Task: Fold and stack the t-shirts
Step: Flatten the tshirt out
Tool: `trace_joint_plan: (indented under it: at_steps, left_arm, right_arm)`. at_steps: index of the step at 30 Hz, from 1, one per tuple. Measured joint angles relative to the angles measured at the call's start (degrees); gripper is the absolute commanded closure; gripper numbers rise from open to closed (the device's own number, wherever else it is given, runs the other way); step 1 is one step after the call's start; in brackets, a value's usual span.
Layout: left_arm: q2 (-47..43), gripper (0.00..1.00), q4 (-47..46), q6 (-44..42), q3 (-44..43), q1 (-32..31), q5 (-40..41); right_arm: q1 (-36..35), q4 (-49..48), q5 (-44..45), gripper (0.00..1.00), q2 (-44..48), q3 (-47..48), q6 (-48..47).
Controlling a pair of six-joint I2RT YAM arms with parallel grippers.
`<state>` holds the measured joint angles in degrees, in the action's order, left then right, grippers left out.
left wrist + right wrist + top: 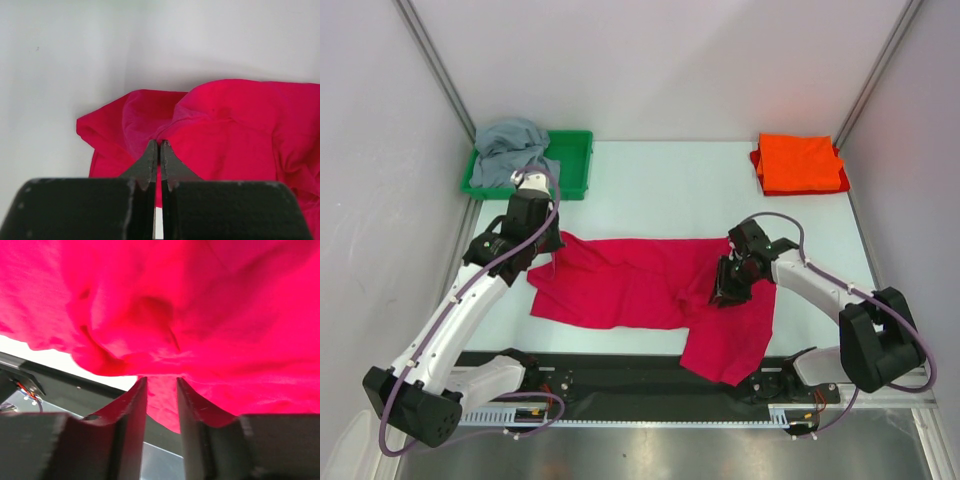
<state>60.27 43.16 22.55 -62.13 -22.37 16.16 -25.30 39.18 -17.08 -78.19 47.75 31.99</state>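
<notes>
Green tray (572, 168), back left: holds one grey shirt (510, 145), bunched. Three shirts counted. Orange shirt (798, 163) lies folded, back right. Crimson shirt (640, 285) lies spread across the middle. Left gripper (159, 147) pinches its edge, fingers nearly touching. Right gripper (161, 385) clamps cloth in a narrow gap.

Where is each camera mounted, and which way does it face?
Top external: fixed above and behind the arm bases, looking down at the pale table. Both arms show, with the left gripper and right gripper each on the crimson-pink cloth t-shirt.
Left wrist: on the left wrist, looking along its shut fingers at that shirt's bunched edge.
Right wrist: on the right wrist, looking along its fingers, close up against crimson cloth, with the black base rail beyond.
Shared: all three views show the crimson-pink t-shirt.
</notes>
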Motion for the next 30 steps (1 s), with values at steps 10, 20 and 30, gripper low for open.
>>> trace_joint_plan:
  at_steps: [10, 20, 30]
  left_arm:
    - [0.0, 1.0, 0.92, 0.0, 0.0, -0.11, 0.04]
    - [0.0, 1.0, 0.96, 0.0, 0.0, -0.39, 0.09]
    - [0.0, 1.0, 1.07, -0.02, 0.0, -0.39, 0.11]
  right_arm:
    - [-0.37, -2.73, -0.55, 0.68, -0.02, -4.39, 1.46]
    - [-1.64, -5.73, 0.04, 0.66, -5.57, -4.17, 2.03]
    - [-2.71, -6.45, 1.57, 0.67, -9.57, -2.56, 1.25]
